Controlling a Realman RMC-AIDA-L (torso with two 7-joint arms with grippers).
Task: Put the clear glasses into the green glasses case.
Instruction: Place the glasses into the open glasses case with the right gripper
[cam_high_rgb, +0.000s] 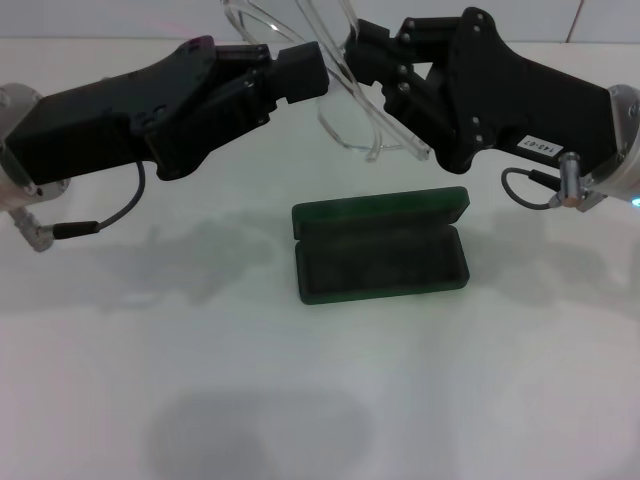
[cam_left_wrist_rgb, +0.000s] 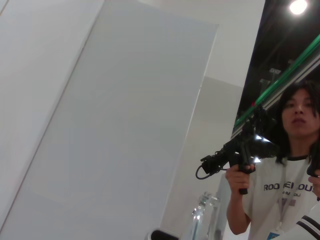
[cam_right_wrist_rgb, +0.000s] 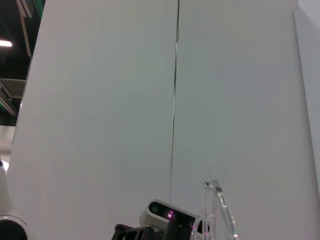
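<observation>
A white table (cam_high_rgb: 320, 400) fills the head view. At upper centre of the frame the right gripper (cam_high_rgb: 362, 62) is clamped on the clear glasses (cam_high_rgb: 352, 120), held up above the table, with the lens hanging down toward the middle. The left gripper (cam_high_rgb: 300, 72) meets the glasses from upper left; its grip cannot be told. Below them, at centre, the green case (cam_high_rgb: 382, 248) lies open on the table, lid raised behind.

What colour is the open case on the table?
Dark green case, darker lining; clearest in the head view.
</observation>
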